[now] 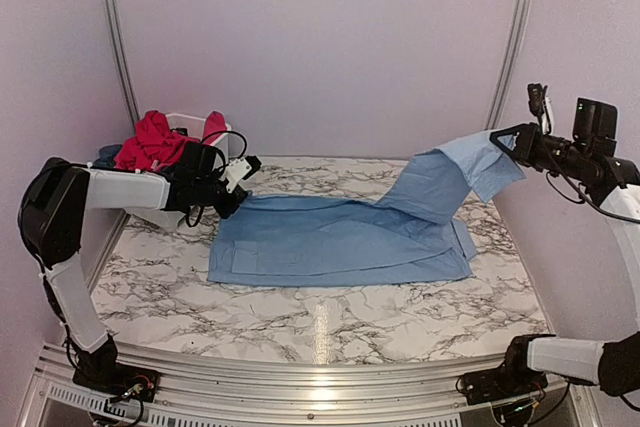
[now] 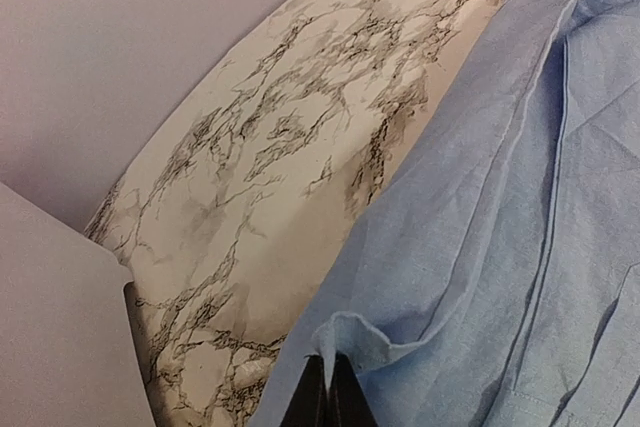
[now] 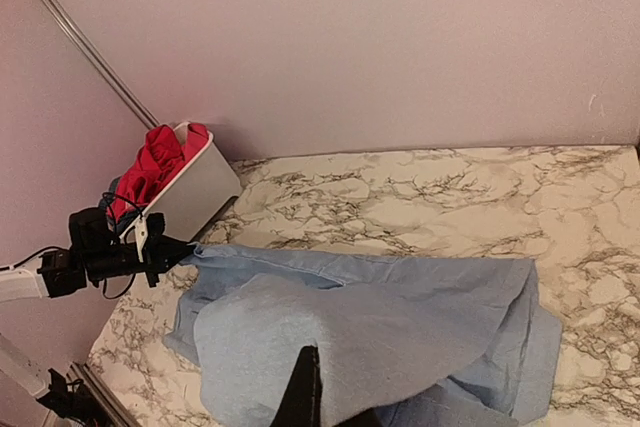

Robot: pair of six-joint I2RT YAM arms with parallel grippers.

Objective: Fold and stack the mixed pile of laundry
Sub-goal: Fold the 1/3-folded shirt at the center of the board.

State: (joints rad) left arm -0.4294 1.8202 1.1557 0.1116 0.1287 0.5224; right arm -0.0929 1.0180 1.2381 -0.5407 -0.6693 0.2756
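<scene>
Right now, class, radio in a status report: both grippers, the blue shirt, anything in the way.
Left gripper shut on blue shirt corner, low beside basket. Right gripper shut on shirt, lifted high. Red clothes in basket; nothing blocking.

From above, my left arm (image 1: 120, 189) hides most of the basket (image 3: 198, 187). At the basket's left rim, a dark scrap (image 1: 107, 156) beside the red garments (image 1: 150, 139) is too small to tell. Right of the basket, the light blue shirt (image 2: 500, 247) covers the tips of my left gripper (image 2: 325, 387). The picture's right edge cuts off part of my right arm (image 3: 305, 387).
</scene>
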